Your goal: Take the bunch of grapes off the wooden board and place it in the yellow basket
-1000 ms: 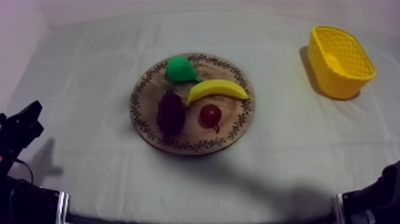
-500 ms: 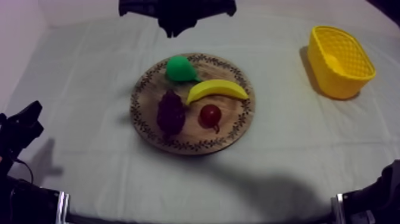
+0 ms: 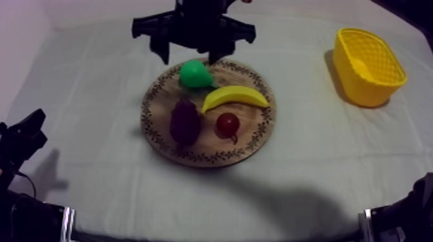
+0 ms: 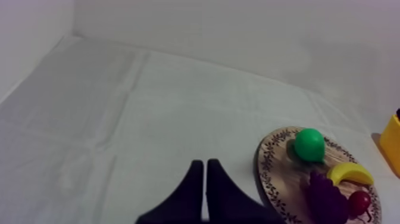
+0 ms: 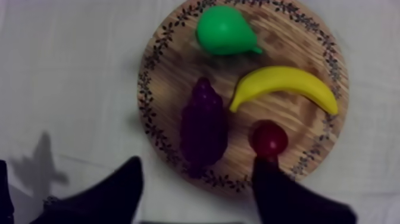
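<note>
The fingers point(image 5: 128, 184) of the right gripper point(image 5: 198, 170) stand wide apart, holding nothing, raised above the round wooden board point(image 3: 206, 143). In the top view this gripper hangs at upper centre of the frame, by the board's far rim. The left gripper point(image 4: 205, 164) has its two fingers pressed together in a narrow wedge, gripping nothing, and sits at lower left, well apart from the board.

The one bunch of grapes point(image 3: 185, 122) lies on the board's left half. Bare wood runs from it to the patterned rim on its left, and a narrow gap separates it from the small red fruit point(image 3: 227, 124) on its right. One pear point(image 3: 195, 74) and one banana point(image 3: 235, 96) bring the count to four fruit.

Open cloth rings the board on the desk point(image 3: 322, 161). The single yellow basket point(image 3: 361, 87) stands at upper right, near the desk's edge.
</note>
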Controlling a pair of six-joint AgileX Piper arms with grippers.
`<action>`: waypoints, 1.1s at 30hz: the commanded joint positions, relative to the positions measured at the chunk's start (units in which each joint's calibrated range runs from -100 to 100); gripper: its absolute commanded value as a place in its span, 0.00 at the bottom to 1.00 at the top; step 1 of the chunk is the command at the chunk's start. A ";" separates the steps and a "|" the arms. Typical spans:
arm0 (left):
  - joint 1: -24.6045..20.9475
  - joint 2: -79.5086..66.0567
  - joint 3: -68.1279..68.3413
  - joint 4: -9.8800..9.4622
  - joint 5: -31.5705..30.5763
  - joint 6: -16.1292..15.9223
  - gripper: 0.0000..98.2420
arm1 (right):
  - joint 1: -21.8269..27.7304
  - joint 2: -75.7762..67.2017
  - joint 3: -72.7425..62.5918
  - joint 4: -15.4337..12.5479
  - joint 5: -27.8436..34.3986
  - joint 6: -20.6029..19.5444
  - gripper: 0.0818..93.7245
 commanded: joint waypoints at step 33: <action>0.00 0.00 -0.02 -0.04 -0.05 -0.01 0.00 | 1.27 15.70 5.28 -7.98 -14.80 5.34 0.98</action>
